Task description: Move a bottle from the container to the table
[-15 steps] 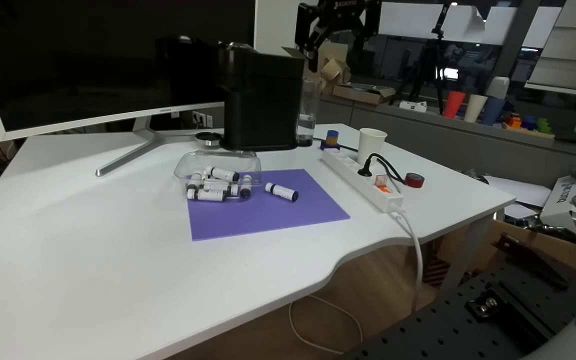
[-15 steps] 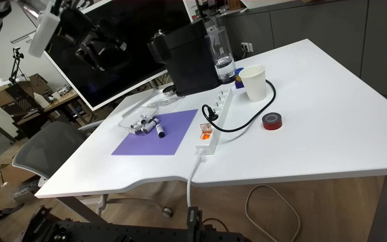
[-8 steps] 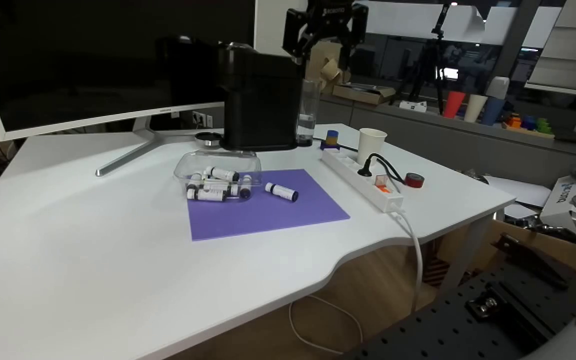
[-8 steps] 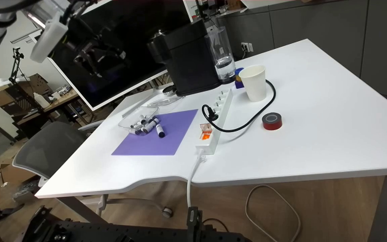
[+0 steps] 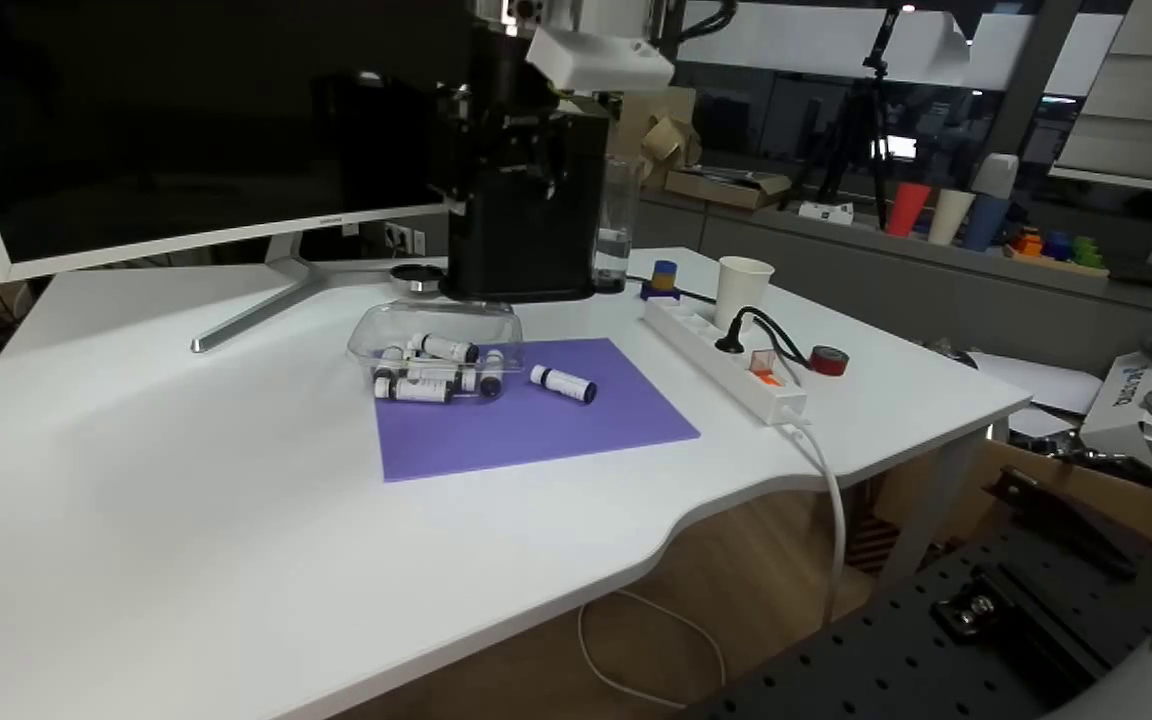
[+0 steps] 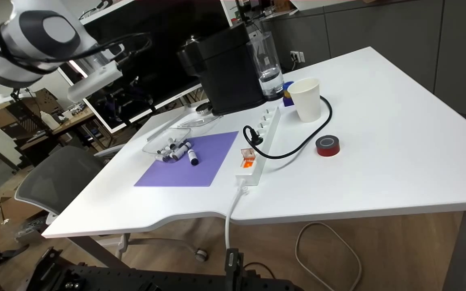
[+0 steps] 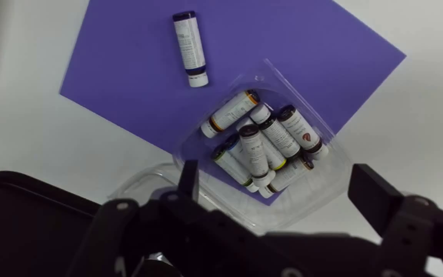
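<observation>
Right now the hand [image 7: 275, 179] hangs, spread wide apart, well above the bench [image 5: 186, 500], with the clear tray [image 7: 315, 192] of little bottles [image 7: 256, 154] beneath it and one loose bottle [image 7: 190, 44] lying farther off from it on the purple mat [image 7: 129, 77].

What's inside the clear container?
Wrist view: the container holds a pile of small bottles on their sides; eight can be made out. Upper ones cover parts of those beneath, so anything fully buried can't be seen. The purple mat shows through part of its base.
</observation>
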`<state>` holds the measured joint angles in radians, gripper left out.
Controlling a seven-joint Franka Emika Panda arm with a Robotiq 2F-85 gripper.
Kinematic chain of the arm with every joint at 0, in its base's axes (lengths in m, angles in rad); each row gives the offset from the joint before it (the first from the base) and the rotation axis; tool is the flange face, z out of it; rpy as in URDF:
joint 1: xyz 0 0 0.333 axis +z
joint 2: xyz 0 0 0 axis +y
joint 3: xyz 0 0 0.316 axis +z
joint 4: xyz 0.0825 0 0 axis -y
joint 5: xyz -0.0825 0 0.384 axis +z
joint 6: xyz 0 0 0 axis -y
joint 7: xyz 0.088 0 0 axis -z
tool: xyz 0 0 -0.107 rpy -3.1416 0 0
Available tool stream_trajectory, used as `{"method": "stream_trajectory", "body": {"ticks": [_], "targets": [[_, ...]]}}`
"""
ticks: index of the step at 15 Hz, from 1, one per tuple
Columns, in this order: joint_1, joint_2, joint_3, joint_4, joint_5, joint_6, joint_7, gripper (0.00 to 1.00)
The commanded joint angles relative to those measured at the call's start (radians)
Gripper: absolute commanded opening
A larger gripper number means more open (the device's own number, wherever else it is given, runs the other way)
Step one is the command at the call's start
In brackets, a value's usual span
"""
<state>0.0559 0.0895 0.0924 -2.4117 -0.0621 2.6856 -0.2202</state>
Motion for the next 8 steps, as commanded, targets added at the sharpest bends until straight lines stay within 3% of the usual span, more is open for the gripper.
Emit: {"method": "stream_trajectory", "body": {"ticks": [1,3,8], "targets": [[0.003,0.049,0.006,0.037,0.012,-0.002,-0.022,1.0],[0.001,0.101,0.01,0.065,0.013,0.007,-0.027,1.0],[0.002,0.076,0.009,0.055,0.014,0.006,-0.027,1.0]]}}
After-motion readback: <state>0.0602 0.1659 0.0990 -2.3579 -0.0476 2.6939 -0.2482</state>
